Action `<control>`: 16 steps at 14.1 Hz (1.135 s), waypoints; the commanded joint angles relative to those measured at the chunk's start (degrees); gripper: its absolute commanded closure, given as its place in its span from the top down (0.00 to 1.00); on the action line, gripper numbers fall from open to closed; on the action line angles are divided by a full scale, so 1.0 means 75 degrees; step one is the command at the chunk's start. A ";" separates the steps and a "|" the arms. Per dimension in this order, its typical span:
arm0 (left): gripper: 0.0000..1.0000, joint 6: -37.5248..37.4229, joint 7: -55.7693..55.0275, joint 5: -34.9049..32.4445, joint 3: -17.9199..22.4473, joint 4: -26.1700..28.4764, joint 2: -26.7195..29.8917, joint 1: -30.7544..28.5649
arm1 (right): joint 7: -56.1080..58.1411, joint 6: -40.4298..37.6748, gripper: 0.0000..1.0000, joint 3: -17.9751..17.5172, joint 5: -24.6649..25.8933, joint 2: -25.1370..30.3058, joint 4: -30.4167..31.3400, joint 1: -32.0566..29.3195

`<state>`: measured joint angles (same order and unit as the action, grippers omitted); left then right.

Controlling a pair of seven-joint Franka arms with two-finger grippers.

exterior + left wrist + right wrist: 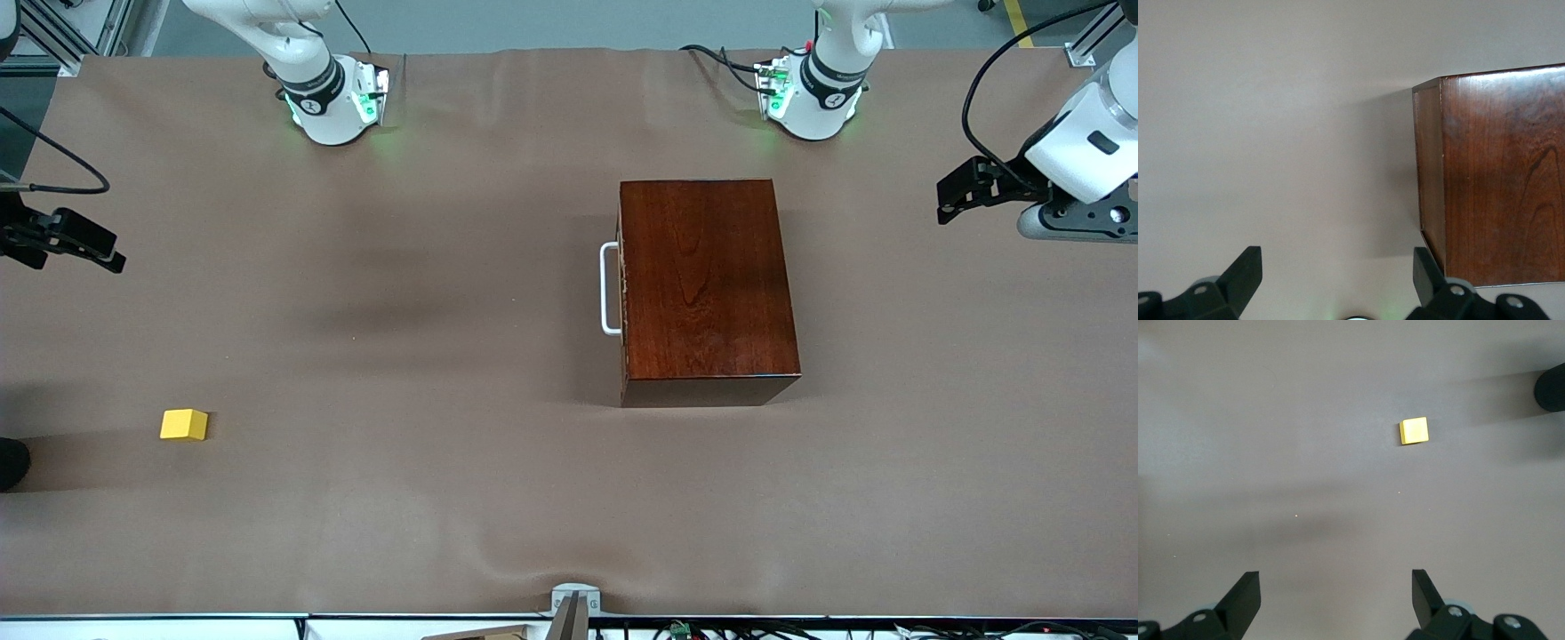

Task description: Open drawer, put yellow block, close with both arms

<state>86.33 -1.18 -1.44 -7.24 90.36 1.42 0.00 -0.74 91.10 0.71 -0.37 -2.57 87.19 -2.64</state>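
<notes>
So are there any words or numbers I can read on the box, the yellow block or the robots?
No readable text anywhere.
Wooden box: plain wood grain, no label.
Yellow block: plain, no letters.
Black bands on the arm bases: each carries a small white mark, too small to read.

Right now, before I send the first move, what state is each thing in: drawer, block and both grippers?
drawer: fully shut, white handle free.
yellow block: flat on the table toward the right arm's end, untouched.
left gripper: open, empty, up beside the wooden box.
right gripper: open, empty, over bare table near the block.
</notes>
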 commanded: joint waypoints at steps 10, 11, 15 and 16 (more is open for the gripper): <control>1.00 -0.0002 -0.0170 -0.0007 -0.0393 -0.0165 -0.0165 0.0117 | 0.0063 -0.0053 1.00 -0.0060 -0.0021 0.0156 0.0023 -0.0117; 1.00 0.0056 -0.0543 -0.0019 -0.0568 -0.0234 -0.0258 0.0128 | 0.0052 -0.0053 1.00 -0.0060 -0.0021 0.0156 0.0023 -0.0117; 1.00 0.0126 -0.1996 -0.0066 -0.1295 -0.1124 -0.0996 0.0163 | 0.0040 -0.0029 1.00 -0.0060 -0.0021 0.0156 -0.0024 -0.0117; 1.00 0.0138 -0.2313 -0.0078 -0.1424 -0.1218 -0.1079 0.0175 | 0.0028 -0.0029 1.00 -0.0060 -0.0032 0.0156 -0.0024 -0.0117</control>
<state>88.13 -14.49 -1.43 -16.28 85.77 -3.56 0.96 -0.74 91.10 0.77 -0.37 -2.56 86.64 -2.67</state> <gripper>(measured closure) 0.000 0.000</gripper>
